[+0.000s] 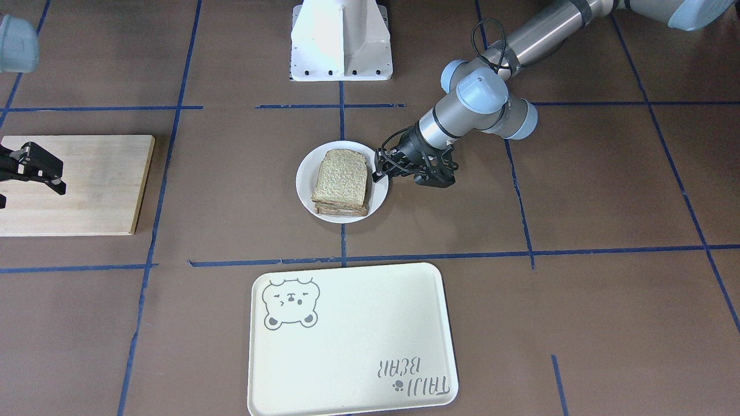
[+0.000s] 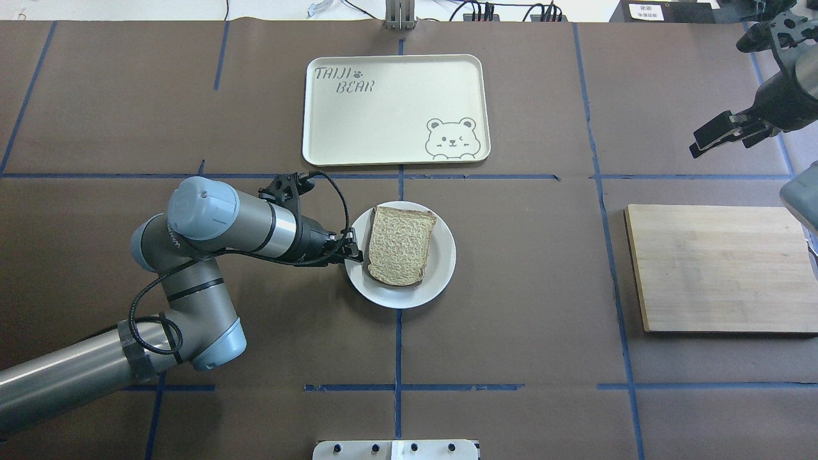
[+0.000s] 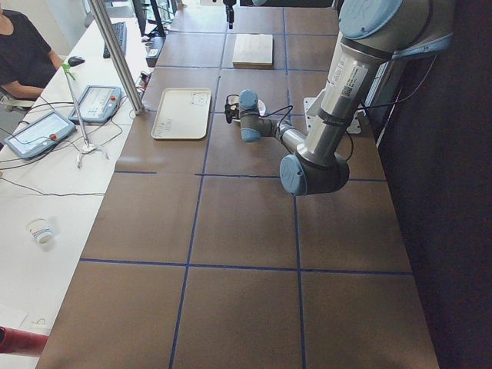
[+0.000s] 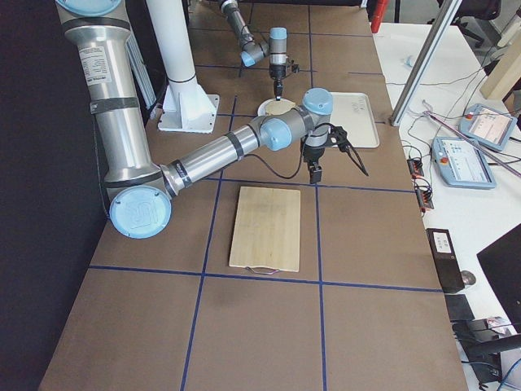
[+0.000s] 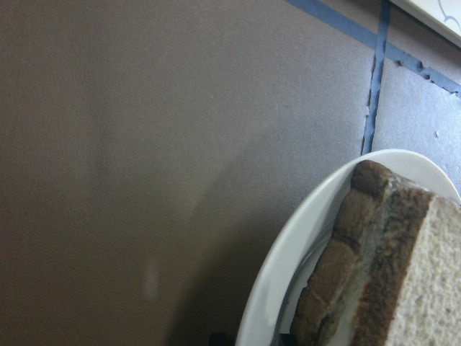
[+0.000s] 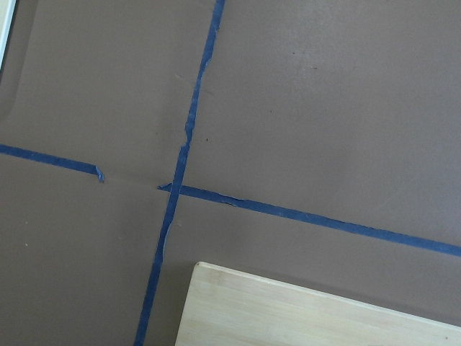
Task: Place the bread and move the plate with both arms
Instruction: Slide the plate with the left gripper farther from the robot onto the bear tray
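Side cam, so the big near one is the right arm (image 4: 212, 155). It stretches out over the table with the right gripper (image 4: 314, 173) hanging off the wrist, pointing straight down. The wooden cutting board (image 4: 264, 228) lies flat just on the camera side of that gripper, its far corner close to the tip. Right behind the gripper sits the cream tray (image 4: 362, 122), partly blocked by the wrist and a black cable (image 4: 350, 159).

Further back, the left gripper (image 4: 278, 91) points at the white plate (image 4: 262, 108), tip at its far edge. It's too tiny to tell if it's touching. The bread (image 4: 279, 107) lies on the plate just in front of that tip.
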